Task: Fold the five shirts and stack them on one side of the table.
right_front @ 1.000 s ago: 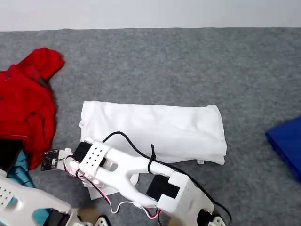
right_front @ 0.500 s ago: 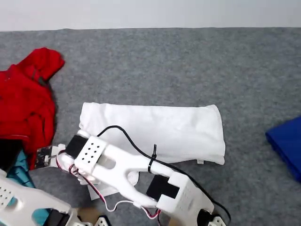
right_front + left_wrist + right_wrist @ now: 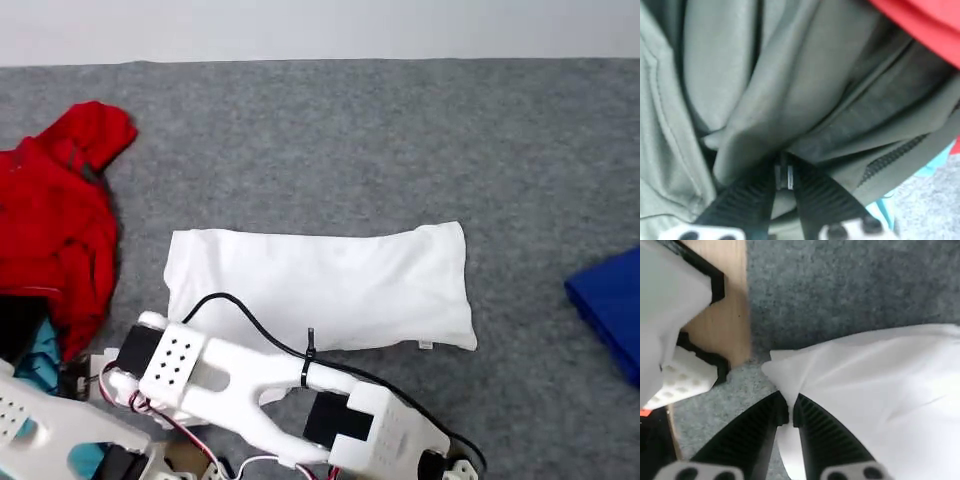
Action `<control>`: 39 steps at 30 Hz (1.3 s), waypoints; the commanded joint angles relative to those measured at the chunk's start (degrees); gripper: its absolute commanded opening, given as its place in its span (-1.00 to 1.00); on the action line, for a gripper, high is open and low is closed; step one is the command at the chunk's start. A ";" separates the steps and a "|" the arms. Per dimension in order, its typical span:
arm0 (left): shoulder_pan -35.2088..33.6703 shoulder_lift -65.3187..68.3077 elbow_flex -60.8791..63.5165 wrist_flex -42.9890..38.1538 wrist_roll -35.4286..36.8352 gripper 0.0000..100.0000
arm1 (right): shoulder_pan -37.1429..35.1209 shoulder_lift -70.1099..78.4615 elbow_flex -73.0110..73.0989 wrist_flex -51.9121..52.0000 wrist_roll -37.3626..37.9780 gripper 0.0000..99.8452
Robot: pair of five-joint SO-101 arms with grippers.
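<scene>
1. The white shirt [image 3: 320, 285] is laid as a long folded band in the middle of the grey table [image 3: 400, 130]. The red garment [image 3: 55, 210] lies apart from it at the table's edge, and the blue cloth [image 3: 610, 300] lies at the opposite edge.
2. The right gripper [image 3: 789, 412] is clenched on a near corner of the white shirt. The left gripper [image 3: 784, 175] is clamped on a fold of a grey-green garment [image 3: 765, 90].
3. The fabric is judged light, soft and limp (no stiffness to hold a crease). It is best taken at corners or hems and drawn low across the table.
4. Open room is offered by the far part of the table. A wooden strip [image 3: 722, 325] runs just beside the held corner, so cloth could be dragged over that edge.
</scene>
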 commanded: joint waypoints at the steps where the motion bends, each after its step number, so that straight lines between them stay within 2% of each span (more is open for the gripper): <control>1: -0.79 -0.62 -0.48 0.70 -0.44 -0.99 | 0.57 -0.22 -2.37 -1.54 0.18 -0.98; 15: -0.70 -0.53 -0.57 0.62 -0.53 -0.99 | 2.15 1.01 -2.73 -1.45 0.53 -0.98; 22: -0.62 -0.26 -0.57 0.62 -0.53 -0.99 | 7.52 1.01 -2.81 -1.27 0.79 -0.98; 29: -0.53 -0.26 -0.57 -0.62 -0.53 -0.99 | 14.73 1.54 -7.65 -1.71 3.60 -0.98; 33: 0.26 -0.26 -0.57 -0.35 -0.53 -0.99 | 18.51 1.63 -10.29 -1.98 7.91 -0.98; 39: 1.93 -0.26 -0.48 -0.26 -0.35 -0.99 | 22.29 1.63 -10.29 -5.76 8.88 -0.98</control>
